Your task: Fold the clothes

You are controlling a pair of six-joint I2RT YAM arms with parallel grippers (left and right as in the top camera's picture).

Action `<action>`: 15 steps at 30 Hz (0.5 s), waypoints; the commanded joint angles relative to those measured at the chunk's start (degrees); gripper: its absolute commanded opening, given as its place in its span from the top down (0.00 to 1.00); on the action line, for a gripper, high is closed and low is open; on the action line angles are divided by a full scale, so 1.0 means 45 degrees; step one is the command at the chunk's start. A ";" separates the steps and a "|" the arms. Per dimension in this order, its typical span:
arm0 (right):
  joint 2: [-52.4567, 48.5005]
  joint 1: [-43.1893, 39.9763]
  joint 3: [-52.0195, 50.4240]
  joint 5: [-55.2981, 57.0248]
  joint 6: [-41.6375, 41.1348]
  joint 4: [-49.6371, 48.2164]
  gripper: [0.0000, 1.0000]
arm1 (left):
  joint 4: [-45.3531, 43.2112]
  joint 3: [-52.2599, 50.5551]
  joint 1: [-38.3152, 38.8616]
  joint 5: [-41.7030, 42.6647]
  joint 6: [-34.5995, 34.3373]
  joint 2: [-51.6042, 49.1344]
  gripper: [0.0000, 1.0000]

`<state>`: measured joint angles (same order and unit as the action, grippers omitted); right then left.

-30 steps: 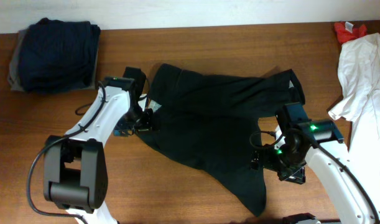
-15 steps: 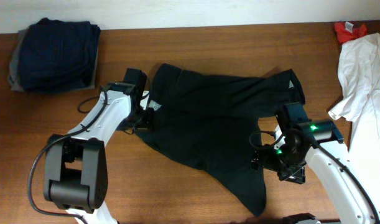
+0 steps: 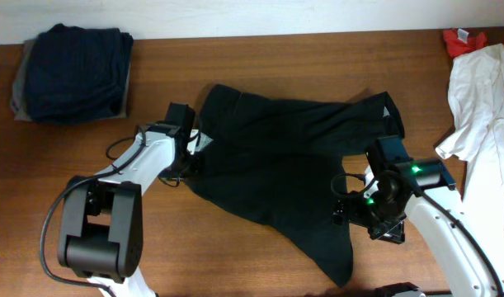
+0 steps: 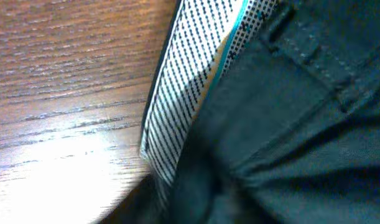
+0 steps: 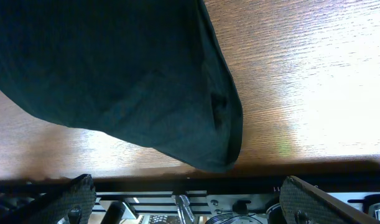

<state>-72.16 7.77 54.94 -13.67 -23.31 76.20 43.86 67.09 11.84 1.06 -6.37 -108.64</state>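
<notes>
The right gripper (image 5: pixel 193 196) stands wide open and empty beside the black trousers (image 3: pixel 284 157), at their limp leg hem; a shallow pinch might lift one layer only. The left gripper (image 3: pixel 189 155) meets the stiffer waistband's checked lining (image 4: pixel 177 106); I cannot tell its grip. The trousers sprawl wrinkled across the wooden surface (image 3: pixel 235 264). Beyond lie the folded navy stack (image 3: pixel 74 70) and the white garment (image 3: pixel 482 107).

Spread garment (image 3: pixel 284 157) central on table (image 3: pixel 235 256), folded stack (image 3: pixel 70 74) far left, loose garment (image 3: pixel 482 107) right, small piece (image 3: pixel 462 40) behind it.

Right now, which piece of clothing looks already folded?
The navy garment at the far-left corner: a neat folded bundle. The black garment lies spread and wrinkled, the white one crumpled.
</notes>
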 commanded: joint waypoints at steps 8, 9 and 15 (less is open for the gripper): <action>0.0180 0.0107 -0.0010 -0.0165 0.0121 -0.0272 0.02 | 0.2215 0.2477 -0.2249 -0.3415 -0.4163 0.0515 0.99; 0.0165 0.0107 -0.0010 -0.0170 0.0117 -0.0364 0.02 | 0.2375 0.2686 -0.2569 -0.3410 -0.4435 0.0597 0.99; -0.0058 0.0175 -0.0223 -0.0617 0.0121 -0.1229 0.02 | 0.2929 0.3026 -0.4639 -0.2327 -0.4998 0.0971 0.99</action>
<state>-72.16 7.77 54.89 -14.00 -23.31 72.20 55.94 79.90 -5.37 -10.50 -24.82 -106.28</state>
